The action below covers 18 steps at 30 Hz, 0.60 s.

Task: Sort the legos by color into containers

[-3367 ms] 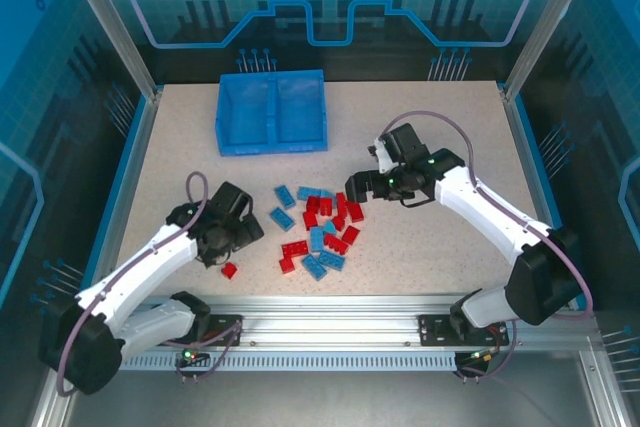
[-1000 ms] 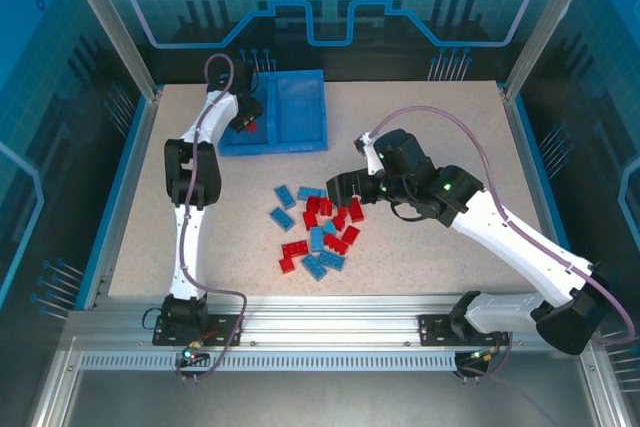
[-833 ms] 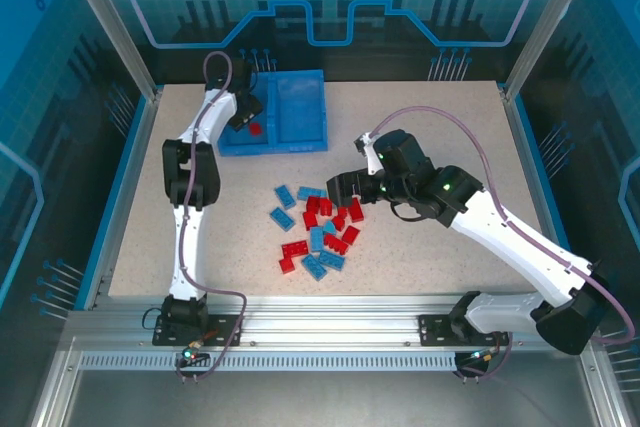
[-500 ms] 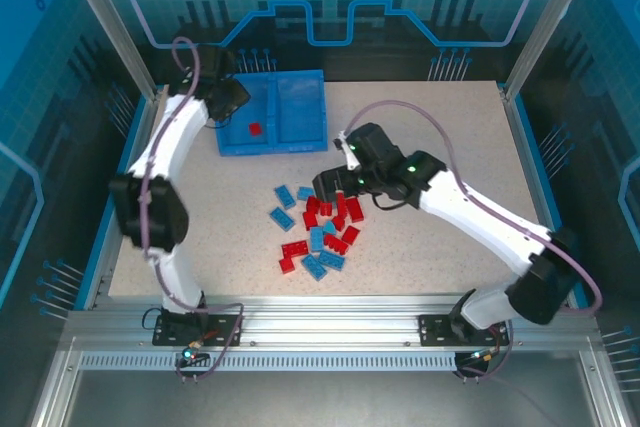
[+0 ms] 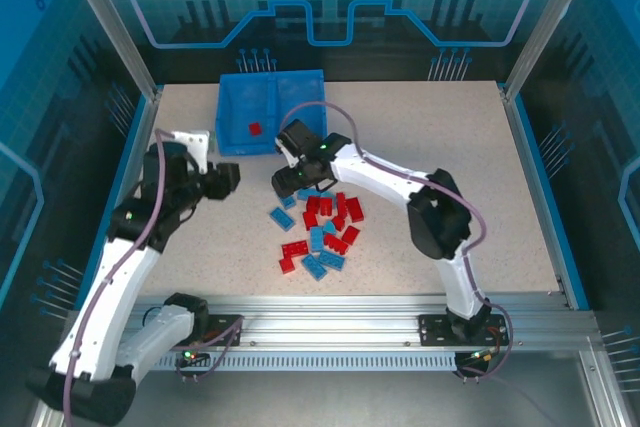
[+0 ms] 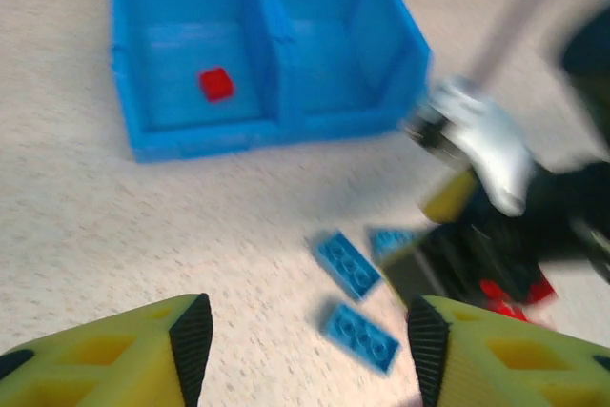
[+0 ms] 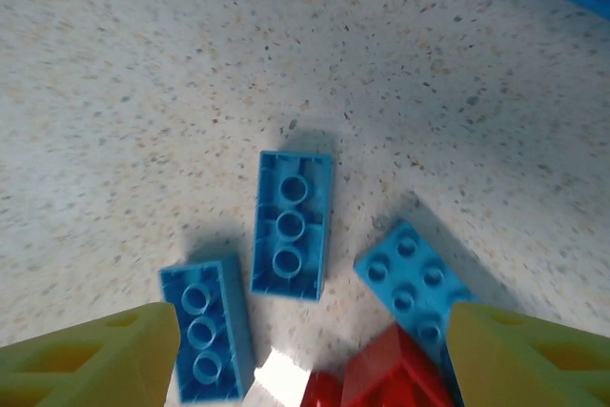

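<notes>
In the left half of the bin [image 5: 270, 145] lies 1 red lego [image 5: 255, 129]. Left tool [image 6: 307, 340] has let go & pulled back, open, empty. Right tool [image 7: 310, 350] now hangs open over blue legos [image 7: 292, 226], maybe closing. Pile [image 5: 325, 227] waits on worktop [image 5: 450, 147].

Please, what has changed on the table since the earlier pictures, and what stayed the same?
The left gripper carried a red brick from the table's near left into the bin's left compartment, released it and drew back, open. The right gripper swung from the pile's right side to its far-left edge, over blue bricks. The pile and the bin stayed put.
</notes>
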### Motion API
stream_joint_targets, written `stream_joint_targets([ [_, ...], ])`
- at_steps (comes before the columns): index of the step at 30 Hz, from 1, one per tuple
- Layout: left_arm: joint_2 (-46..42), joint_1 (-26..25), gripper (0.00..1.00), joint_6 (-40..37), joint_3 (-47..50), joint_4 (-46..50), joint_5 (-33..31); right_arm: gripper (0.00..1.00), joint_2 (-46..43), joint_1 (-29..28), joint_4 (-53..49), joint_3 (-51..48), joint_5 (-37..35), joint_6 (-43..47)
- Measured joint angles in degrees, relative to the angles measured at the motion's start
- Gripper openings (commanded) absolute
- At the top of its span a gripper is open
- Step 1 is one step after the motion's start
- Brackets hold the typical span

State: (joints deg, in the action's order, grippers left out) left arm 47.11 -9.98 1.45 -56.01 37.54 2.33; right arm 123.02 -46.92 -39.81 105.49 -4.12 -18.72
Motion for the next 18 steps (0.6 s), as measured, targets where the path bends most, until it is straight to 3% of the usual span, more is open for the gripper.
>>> stream_joint_targets([
  [4, -5.35, -0.04, 0.79, -11.41, 3.61, 3.50, 9.92, 0.70, 7.56, -0.20, -2.03, 6.21, -0.02, 1.86],
  [8, -6.69, -0.07, 0.88, -19.69, 4.87, 6.49, 15.72, 0.63, 13.97, -0.57, -4.20, 12.50, -0.04, 3.08],
  [14, -6.56, -0.07, 0.98, -25.42, 6.01, 7.93, 18.23, 0.45, 18.05, -0.94, -5.92, 17.57, -0.24, 3.96],
  [18, -6.58, -0.07, 0.99, -26.86, 6.03, 7.69, 19.06, 0.36, 19.63, -1.07, -6.95, 18.97, -1.05, 3.98],
])
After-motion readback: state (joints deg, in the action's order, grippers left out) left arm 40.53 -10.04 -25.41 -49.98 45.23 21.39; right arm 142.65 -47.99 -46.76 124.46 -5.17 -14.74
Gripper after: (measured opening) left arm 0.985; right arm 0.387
